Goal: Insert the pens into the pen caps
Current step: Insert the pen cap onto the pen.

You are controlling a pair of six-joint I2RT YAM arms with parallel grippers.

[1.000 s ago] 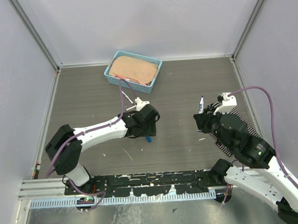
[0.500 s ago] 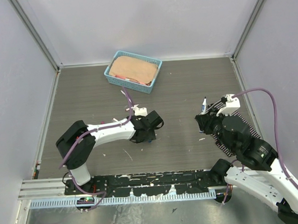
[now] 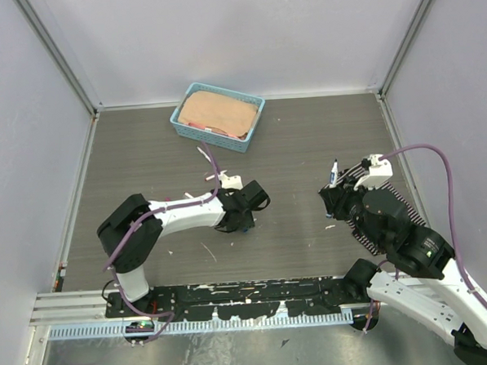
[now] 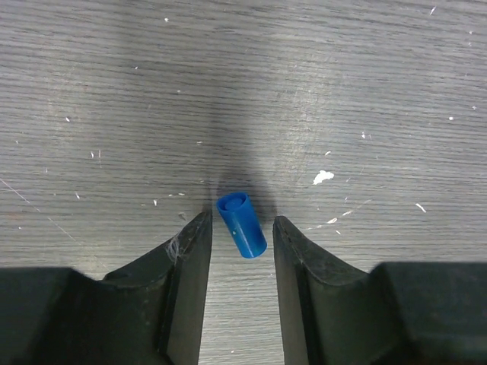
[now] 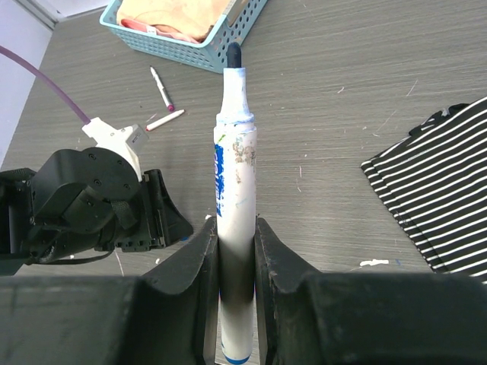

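Note:
A blue pen cap lies on its side on the table between the fingers of my left gripper, which is open and down at the table around it, touching neither side. In the top view the left gripper covers the cap. My right gripper is shut on a white-barrelled pen with a dark blue tip, held upright above the table to the right. Two more pens lie on the table near the basket.
A light blue basket with a tan cloth inside stands at the back; in the right wrist view its rim is at the top. A black-and-white striped cloth lies on the table at the right, beside the right arm.
My left gripper has come down over the blue cap, which now sits between its fingers, and its arm has swung in to the right. The right gripper with the pen has shifted slightly.

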